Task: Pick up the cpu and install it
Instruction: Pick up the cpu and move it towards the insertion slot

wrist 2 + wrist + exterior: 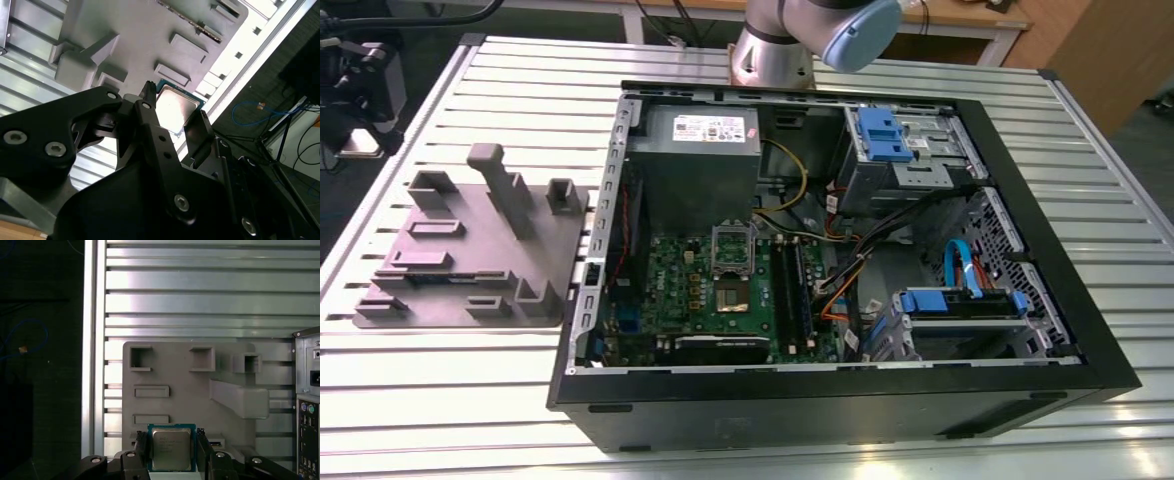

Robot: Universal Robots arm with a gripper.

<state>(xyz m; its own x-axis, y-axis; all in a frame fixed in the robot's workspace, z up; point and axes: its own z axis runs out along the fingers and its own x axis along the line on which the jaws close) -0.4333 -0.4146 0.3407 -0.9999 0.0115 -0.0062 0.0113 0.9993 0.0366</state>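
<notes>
The gripper (172, 442), its black fingers (141, 446) clamped on opposite edges of the cpu (171, 450), holds the chip metal top up over the grey tray (185, 400) on the slatted table (200, 305), beside the open computer case (827, 405).

The tray (467, 250) in front of you is matt grey plastic, faintly grainy, dull on its posts and pockets alike. Under the tray, the table (440, 400) is ribbed bare aluminium, smooth and bright enough to throw glare. Beside the tray, you'll find the computer case (854, 400) has a satin black shell with bare sheet-metal inner walls. Its motherboard (720, 290) is glossy green, and its drive brackets (878, 128) are shiny blue plastic. Against the tray in both wrist views, the cpu (171, 450) (175, 112) has a silver-grey metal top with a soft sheen, rimmed by green board. Your gripper (174, 107) is matt black, studded with bright metal screws (181, 201).
</notes>
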